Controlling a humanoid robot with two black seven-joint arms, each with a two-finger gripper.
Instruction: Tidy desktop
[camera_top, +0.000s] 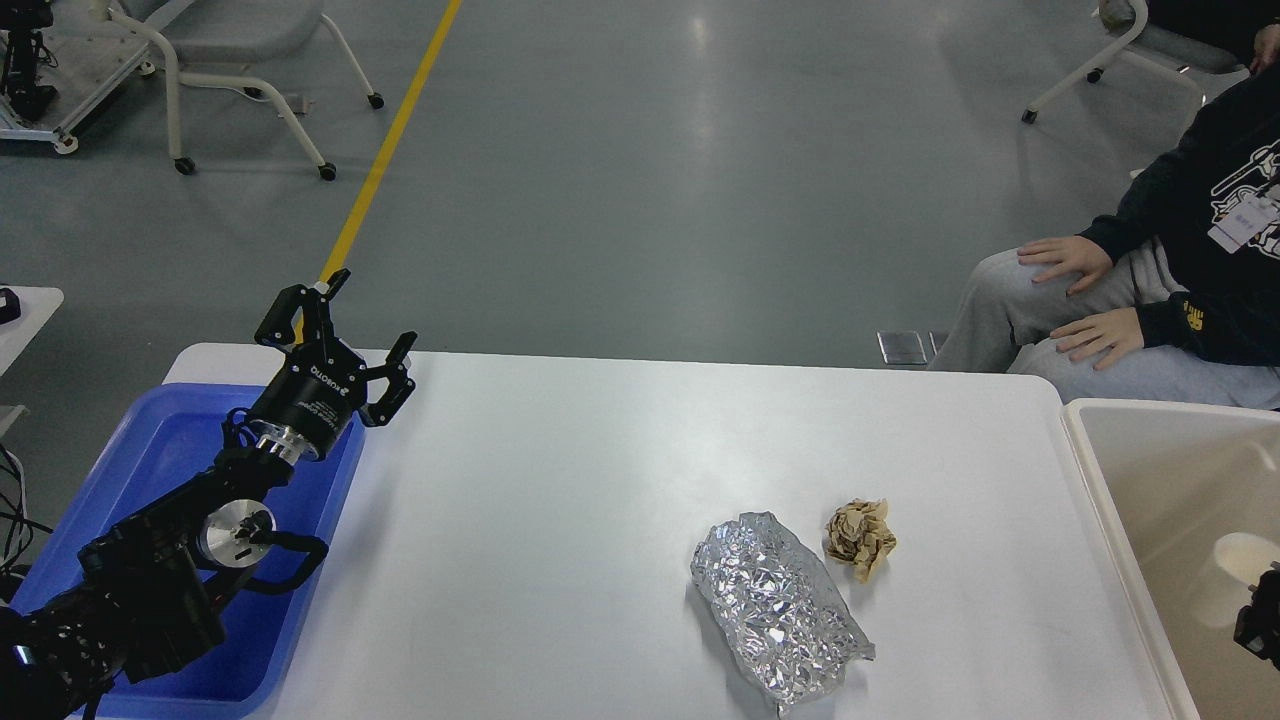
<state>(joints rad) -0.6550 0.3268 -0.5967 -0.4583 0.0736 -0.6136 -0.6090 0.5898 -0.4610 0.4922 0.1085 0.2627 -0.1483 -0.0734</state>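
Observation:
The white desktop (560, 480) fills the middle of the head view. A crumpled silver foil wad (775, 610) lies on it at the front right. A small ball of crumpled brown paper (860, 538) lies just right of and behind the foil, very close to it. My left gripper (375, 308) is open and empty, raised over the far right edge of the blue tray (150, 470), far left of both items. Only a dark bit of my right gripper (1262, 615) shows at the right edge, over the beige bin (1110, 500); its fingers cannot be told apart.
The blue tray sits at the table's left end under my left arm. The beige bin stands off the right end with a pale round object (1245, 555) inside. A seated person (1150, 290) is at the back right. Wheeled chairs (250, 60) stand on the floor beyond.

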